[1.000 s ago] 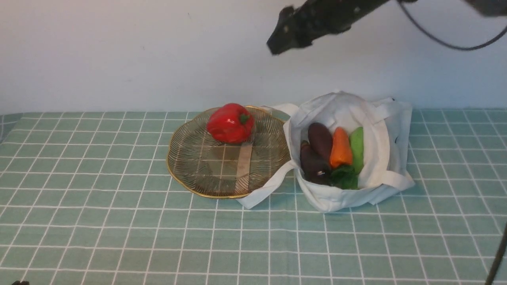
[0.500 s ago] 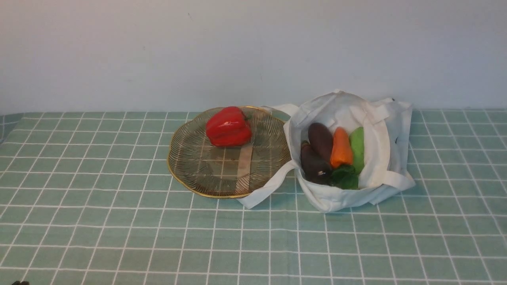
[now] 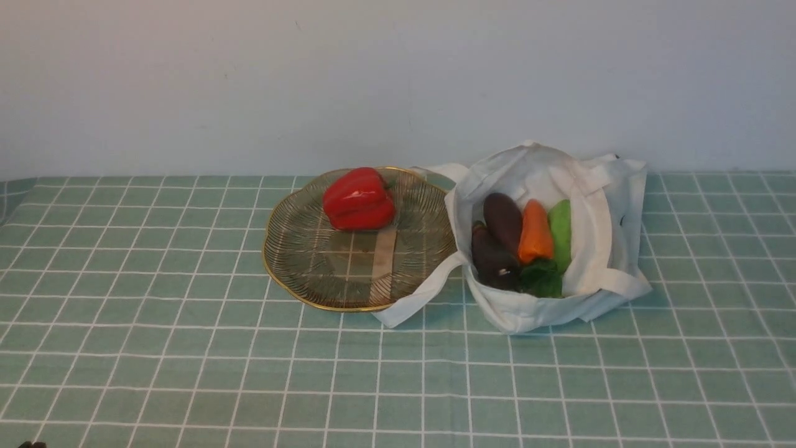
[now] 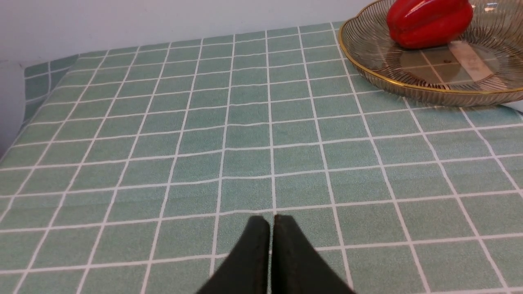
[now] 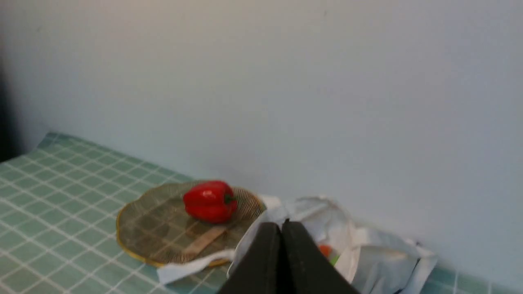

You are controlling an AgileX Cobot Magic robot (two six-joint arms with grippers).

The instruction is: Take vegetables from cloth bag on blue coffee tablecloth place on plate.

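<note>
The red bell pepper (image 3: 359,199) lies at the back of the gold-rimmed glass plate (image 3: 298,274); it also shows in the left wrist view (image 4: 427,20) and the right wrist view (image 5: 209,201). The white cloth bag (image 3: 597,211) stands right of the plate and holds two dark purple eggplants (image 3: 500,221), an orange piece (image 3: 535,233), a light green piece (image 3: 561,227) and a dark green leafy bit (image 3: 542,279). Neither arm shows in the front view. My left gripper (image 4: 271,218) is shut and empty, low over the tablecloth (image 3: 186,373). My right gripper (image 5: 281,223) is shut and empty, high above the table, well in front of the bag (image 5: 380,253).
A plain pale wall (image 3: 249,87) rises right behind the plate and bag. A white bag strap (image 3: 423,295) lies against the plate's right rim. The cloth's left edge drops off in the left wrist view (image 4: 16,106).
My right arm, high above the bag a second ago, has left the front view. The red pepper has rolled a little and now lies still on the plate.
</note>
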